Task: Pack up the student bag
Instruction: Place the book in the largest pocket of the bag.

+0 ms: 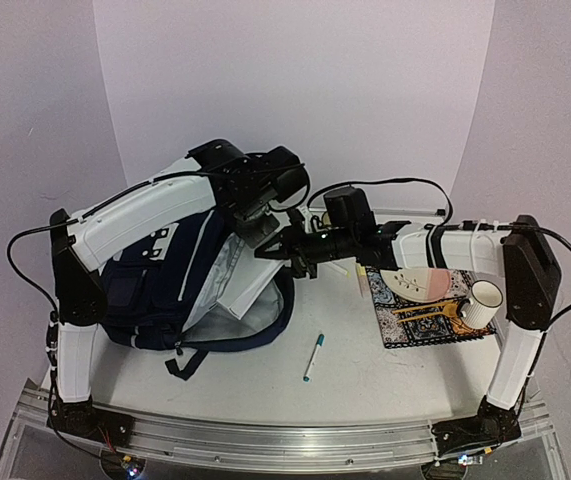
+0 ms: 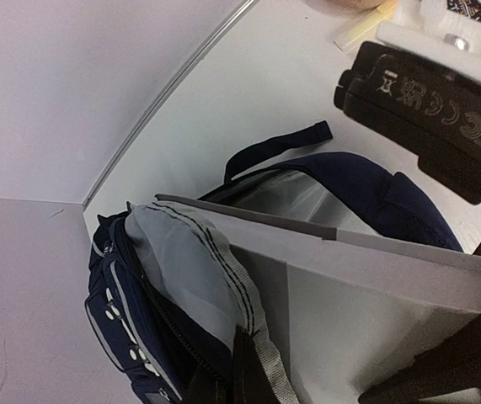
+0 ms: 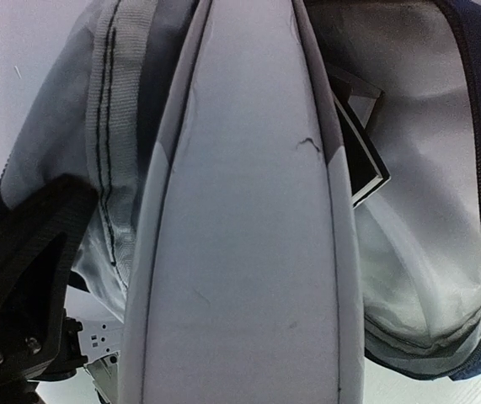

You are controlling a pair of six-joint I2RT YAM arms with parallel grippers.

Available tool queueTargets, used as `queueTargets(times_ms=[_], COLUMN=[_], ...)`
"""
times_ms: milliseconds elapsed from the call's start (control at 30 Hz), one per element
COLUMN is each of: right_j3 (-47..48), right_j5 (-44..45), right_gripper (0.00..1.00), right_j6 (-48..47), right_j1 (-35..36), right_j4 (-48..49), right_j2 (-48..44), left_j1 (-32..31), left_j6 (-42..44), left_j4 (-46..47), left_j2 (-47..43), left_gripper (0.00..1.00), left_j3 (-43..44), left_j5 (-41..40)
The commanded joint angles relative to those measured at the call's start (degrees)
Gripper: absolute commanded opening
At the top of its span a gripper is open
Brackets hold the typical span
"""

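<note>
Your left arm rises from its base to a bent elbow at 9 o'clock, then runs its white forearm toward 1 o'clock over the student bag (image 1: 150, 290). This is a large dark navy fabric backpack with white and grey stripes, lying at 9 o'clock on the white table (image 1: 365, 400) with its mouth gaping toward 3 o'clock. Your left gripper (image 1: 257, 228) points down at the mouth's upper rim, fingers pressed together; whether fabric is caught between them the views do not settle.

Your right arm folds at 3 o'clock and reaches level toward 9 o'clock. Your right gripper (image 1: 277, 250) pinches a flat, smooth pale grey slab (image 3: 240, 252) with a thick, darker edge. The slab's far end sits inside the bag's soft grey lining, which is edged with woven webbing.

At 6 o'clock from that gripper lies a slim white pen (image 1: 312, 357) with a teal cap. At 3 o'clock a glossy white mug (image 1: 482, 303) stands on a patterned black woven mat (image 1: 415, 328).
</note>
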Motion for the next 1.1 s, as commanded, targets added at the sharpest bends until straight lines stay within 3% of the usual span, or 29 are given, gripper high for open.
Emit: queueTargets(times_ms=[0,233,533,733,900,1067], right_j3=[4.0,9.6,7.4,-0.3,-6.9,-6.1], right_j5=[-1.2,-2.8,-7.2,-7.8,-6.2,-6.3], right_gripper=[0.24,0.24,0.24,0.25,0.25,0.26], right_j6=[1.6,2.9,2.1,-0.3,-1.9,-4.9], right_j1=[3.1,4.3,4.5,3.1,0.4,-0.2], right_j4=[8.5,8.9,8.8,7.6,6.7,1.6], right_j2=[3.4,10.5,10.1,3.2,-4.6,-7.6], left_j1=[-2.6,-2.8,-0.3,6.7,7.2,7.3], left_j6=[-1.6,-4.4,-6.5,-8.7,-6.3,-2.8], left_j4=[14.9,19.9,20.4,21.3,22.4,24.6], left_j2=[-6.8,-11.7,-18.4,-22.2,-25.2,-29.5], left_gripper=[0.0,0.0,0.0,0.0,0.0,0.0], left_j3=[0.3,-4.5,-17.0,-24.4,-26.0,-25.5], left_j5=[5.1,17.0,-0.7,0.3,1.0,6.5])
